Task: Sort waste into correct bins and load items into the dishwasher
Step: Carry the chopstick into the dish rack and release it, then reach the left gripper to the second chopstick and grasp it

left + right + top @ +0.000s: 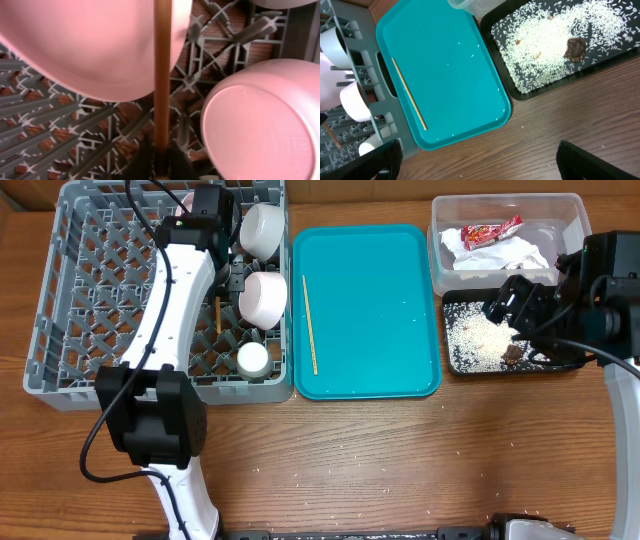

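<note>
My left gripper [228,280] hangs over the grey dish rack [70,290], opening around a wooden chopstick [218,315]; the left wrist view shows that stick [162,75] between two bowls. Two white bowls [262,228] [264,296] and a small cup [253,359] stand in the rack. The second chopstick [310,325] [409,94] lies on the teal tray [370,300]. My right gripper [512,305] [480,165] is open and empty above the black tray [455,360] of rice [545,45] with a brown lump [576,48]. The clear tub [575,210] holds the red wrapper [490,230] and the napkin [505,255].
A few rice grains are scattered on the teal tray [445,60] and on the wooden table [330,470]. A pale rim [185,202] shows behind the left arm at the rack's back. The rack, teal tray and bins stand side by side along the back.
</note>
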Controlling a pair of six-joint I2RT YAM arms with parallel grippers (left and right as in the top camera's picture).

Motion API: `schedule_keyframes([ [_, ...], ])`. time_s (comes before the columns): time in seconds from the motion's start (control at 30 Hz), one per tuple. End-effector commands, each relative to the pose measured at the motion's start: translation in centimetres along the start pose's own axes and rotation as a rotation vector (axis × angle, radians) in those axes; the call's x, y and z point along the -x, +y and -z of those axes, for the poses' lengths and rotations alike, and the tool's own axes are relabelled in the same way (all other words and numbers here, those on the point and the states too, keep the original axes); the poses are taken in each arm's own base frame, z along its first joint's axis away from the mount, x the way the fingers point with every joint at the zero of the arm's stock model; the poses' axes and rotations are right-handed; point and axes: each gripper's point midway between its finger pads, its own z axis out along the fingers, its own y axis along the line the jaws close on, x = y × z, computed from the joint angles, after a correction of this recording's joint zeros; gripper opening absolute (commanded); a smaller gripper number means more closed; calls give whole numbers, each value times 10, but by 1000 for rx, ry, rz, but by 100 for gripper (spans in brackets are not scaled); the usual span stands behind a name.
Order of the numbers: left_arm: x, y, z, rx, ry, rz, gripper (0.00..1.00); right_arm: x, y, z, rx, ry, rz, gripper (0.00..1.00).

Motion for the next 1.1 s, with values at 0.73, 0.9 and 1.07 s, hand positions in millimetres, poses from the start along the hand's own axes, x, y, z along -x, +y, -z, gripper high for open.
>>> schedule_keyframes([
  [0.73,-67,-197,60,-139,-33,66,66,4,1,4,-1,-22,6,100],
  [0.9,-86,-200,18,-118,-2,126,60,4,1,4,-1,-22,6,100],
  [1.07,-105,-194,-22,-101,16,153,61,4,1,4,-1,-22,6,100],
])
